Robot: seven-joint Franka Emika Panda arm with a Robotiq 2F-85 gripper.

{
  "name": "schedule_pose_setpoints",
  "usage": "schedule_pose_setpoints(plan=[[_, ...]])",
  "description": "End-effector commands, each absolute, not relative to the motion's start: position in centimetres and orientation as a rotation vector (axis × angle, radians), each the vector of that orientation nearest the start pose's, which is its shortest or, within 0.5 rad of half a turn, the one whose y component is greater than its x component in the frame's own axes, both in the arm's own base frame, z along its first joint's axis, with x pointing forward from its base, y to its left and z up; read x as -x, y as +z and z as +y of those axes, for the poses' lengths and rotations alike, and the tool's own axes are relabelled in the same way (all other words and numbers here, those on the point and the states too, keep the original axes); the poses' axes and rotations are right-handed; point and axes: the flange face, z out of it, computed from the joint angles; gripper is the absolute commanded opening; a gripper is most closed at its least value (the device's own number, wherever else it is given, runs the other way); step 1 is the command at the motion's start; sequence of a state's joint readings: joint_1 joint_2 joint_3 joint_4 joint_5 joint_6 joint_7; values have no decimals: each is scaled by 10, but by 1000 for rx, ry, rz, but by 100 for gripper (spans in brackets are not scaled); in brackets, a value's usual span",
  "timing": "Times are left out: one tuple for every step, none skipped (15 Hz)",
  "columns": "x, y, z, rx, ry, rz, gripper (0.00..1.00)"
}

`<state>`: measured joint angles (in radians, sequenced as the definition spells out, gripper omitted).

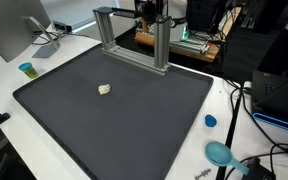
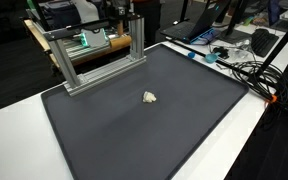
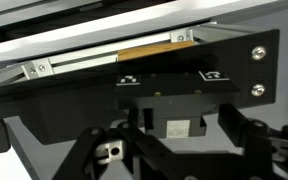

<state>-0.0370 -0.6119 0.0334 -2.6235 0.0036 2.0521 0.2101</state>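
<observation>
My gripper point(image 3: 184, 135) is high at the back of the table, just above the top bar of an aluminium frame point(image 1: 134, 38). It shows dark in both exterior views point(image 1: 150, 10) point(image 2: 127, 12). In the wrist view its two black fingers stand wide apart with a black block between them, and the frame's bar point(image 3: 104, 62) and a black plate with screws point(image 3: 234, 70) fill the picture. A small cream lump point(image 1: 105, 89) lies alone near the middle of the black mat point(image 1: 134, 125), far from the gripper. The lump also shows in an exterior view point(image 2: 150, 97).
The frame point(image 2: 94, 50) stands on the mat's far edge. A small blue cup point(image 1: 27, 69), a blue cap point(image 1: 210, 121) and a teal scoop point(image 1: 219, 153) sit on the white table. A monitor point(image 1: 9, 30) and cables point(image 2: 246, 68) flank the mat.
</observation>
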Motion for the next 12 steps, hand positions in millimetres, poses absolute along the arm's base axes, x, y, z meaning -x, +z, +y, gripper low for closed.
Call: schedule_pose_setpoints(plan=[[-354, 444, -1, 3146, -121, 395, 70], [-354, 444, 0, 3150, -128, 405, 68], [-353, 443, 0, 3153, -133, 415, 56], [-353, 442, 0, 3158, -137, 424, 57], [-352, 441, 1, 3167, -141, 430, 60], [-352, 441, 1, 3179, -140, 433, 57], [-351, 442, 1, 3189, -140, 436, 58], [-351, 442, 2, 3201, -137, 432, 61], [-351, 443, 3, 3211, -131, 427, 63], [-350, 444, 4, 3223, -131, 417, 64], [-350, 447, 4, 3239, -126, 402, 68], [-350, 447, 5, 3247, -128, 394, 68]])
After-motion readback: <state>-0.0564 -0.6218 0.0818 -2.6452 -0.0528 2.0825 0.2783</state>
